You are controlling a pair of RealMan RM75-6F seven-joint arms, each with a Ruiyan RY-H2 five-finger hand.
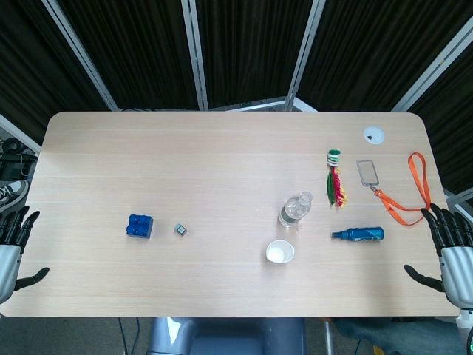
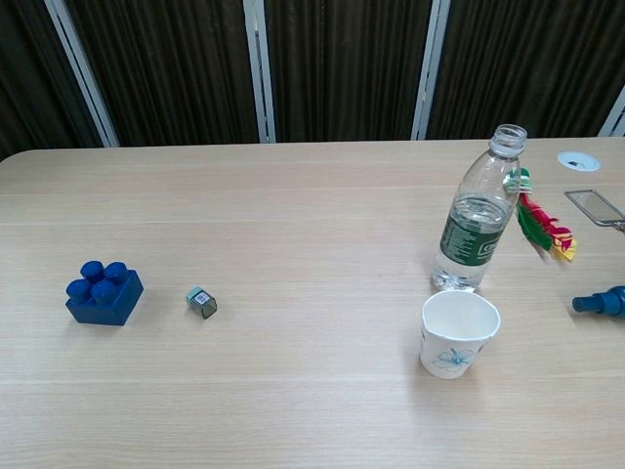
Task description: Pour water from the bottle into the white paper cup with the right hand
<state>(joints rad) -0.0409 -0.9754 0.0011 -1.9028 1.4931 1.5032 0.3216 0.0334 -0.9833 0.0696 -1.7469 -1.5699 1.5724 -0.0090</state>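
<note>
A clear plastic bottle (image 1: pixel 295 209) (image 2: pixel 479 213) with a dark green label stands upright and uncapped, partly full of water, right of the table's middle. Just in front of it the white paper cup (image 1: pixel 280 251) (image 2: pixel 457 335) stands upright, apart from the bottle. My right hand (image 1: pixel 452 246) hovers at the table's right front edge, fingers spread and holding nothing, well to the right of the bottle. At the left front edge my left hand (image 1: pixel 13 244) is likewise spread and holds nothing. Neither hand shows in the chest view.
A blue toy brick (image 1: pixel 140 225) (image 2: pixel 104 292) and a small grey cube (image 1: pixel 180 230) (image 2: pixel 202 302) lie left of centre. To the right are a blue spray bottle (image 1: pixel 359 234), a red-green feather toy (image 1: pixel 336 179), a card holder (image 1: pixel 367 172) on an orange lanyard (image 1: pixel 421 186) and a white disc (image 1: pixel 373 134).
</note>
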